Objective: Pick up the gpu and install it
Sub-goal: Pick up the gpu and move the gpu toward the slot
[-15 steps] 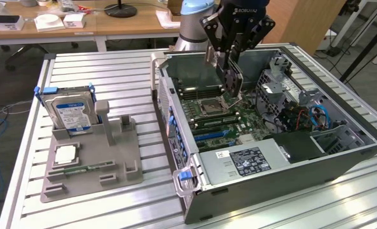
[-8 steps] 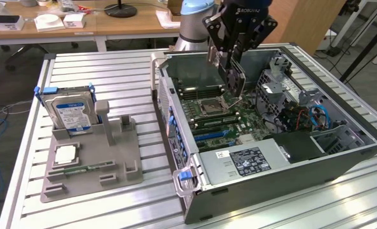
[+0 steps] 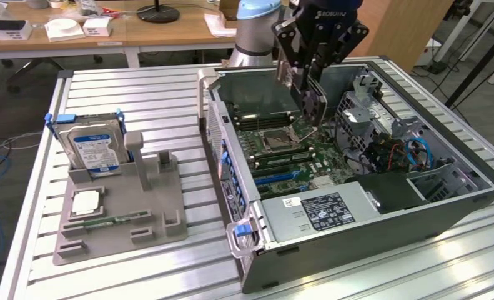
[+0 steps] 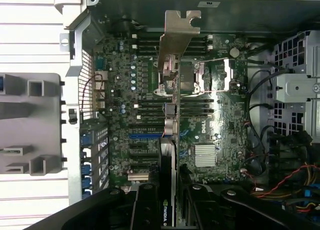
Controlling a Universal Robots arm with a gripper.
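Note:
The gpu (image 3: 311, 107) hangs on edge inside the open computer case (image 3: 446, 206), above the motherboard (image 3: 284, 147). My gripper (image 3: 306, 78) is shut on its upper edge. In the wrist view the gpu (image 4: 168, 177) appears edge-on between the black fingers (image 4: 145, 207), and its silvery bracket (image 4: 176, 45) points away from the camera over the CPU socket (image 4: 192, 80). Whether the card touches the board I cannot tell. The blue slot (image 4: 145, 136) lies just beside the card's line.
A grey holder (image 3: 147, 215) on the exterior view's left carries a hard drive (image 3: 93, 150), a CPU chip (image 3: 86, 202) and a green memory stick (image 3: 113, 219). Drive cages and cables (image 3: 396, 150) fill the case's right side. A power supply (image 3: 330, 209) sits at the case front.

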